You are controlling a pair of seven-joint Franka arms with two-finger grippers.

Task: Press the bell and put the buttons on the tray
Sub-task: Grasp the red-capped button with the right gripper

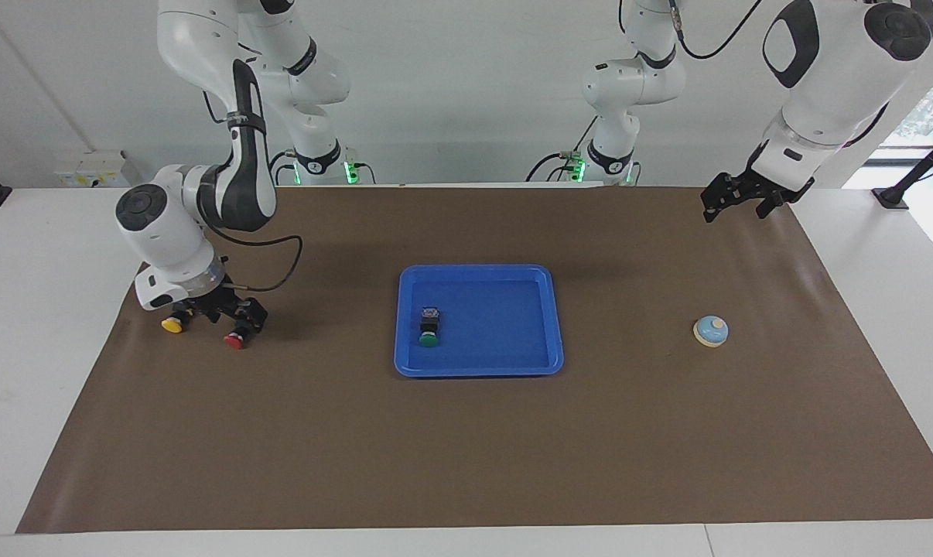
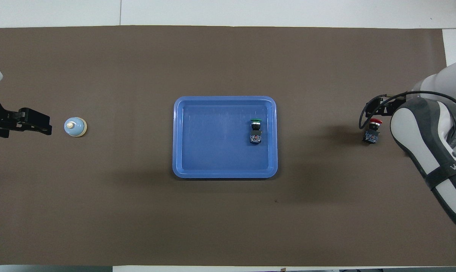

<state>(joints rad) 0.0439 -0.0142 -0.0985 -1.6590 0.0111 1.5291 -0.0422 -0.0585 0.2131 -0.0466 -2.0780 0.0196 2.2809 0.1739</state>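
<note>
The green button lies on its side in the blue tray, at the right arm's end of it. The red button and the yellow button lie on the brown mat toward the right arm's end. My right gripper hangs low and open over these two; I cannot tell whether it touches either. In the overhead view the right arm hides the yellow button. The light-blue bell stands toward the left arm's end. My left gripper waits open in the air near it.
A brown mat covers most of the white table. A black cable loops from the right wrist above the mat. A black stand sits off the mat at the left arm's end.
</note>
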